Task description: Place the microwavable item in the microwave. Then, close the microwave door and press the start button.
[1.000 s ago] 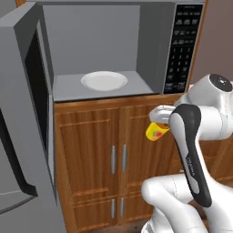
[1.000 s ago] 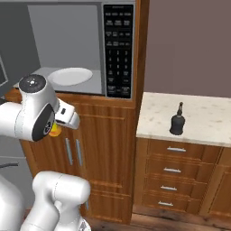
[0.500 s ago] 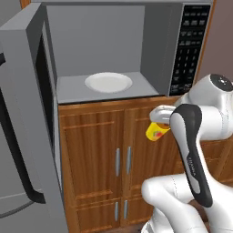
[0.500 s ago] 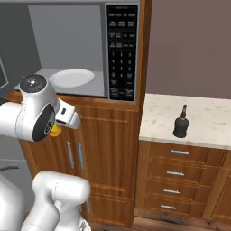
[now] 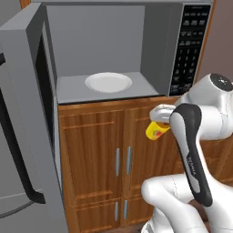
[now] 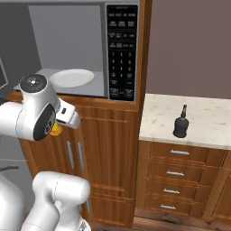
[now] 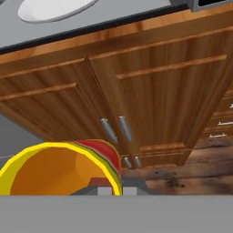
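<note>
We see the yellow cup held in the air in front of the wooden cabinet doors, below the microwave floor and off toward its right side. It is tilted, mouth turned toward the hand camera, where its yellow rim and orange inside take up the lower left, with a red patch on the upper wall. The claw is clenched on the cup's rim; only the very tops of its tips show at the bottom of the hand view, so we cannot make out just how the pads sit. From the left base view the wrist covers the cup's upper part, and from the right base view the arm's big joint hides all but a sliver of yellow.

The microwave stands open, its grey cavity bare apart from the white plate lying toward the front middle of the floor. There is free room above the plate and on both sides of it. The microwave door is swung wide to the left, its dark handle partly cut off by the picture's edge. The black keypad sits to the right of the opening; its labels are too small for us to read.

Further right, on the pale counter, a black bottle stands upright, well apart from the cup.
</note>
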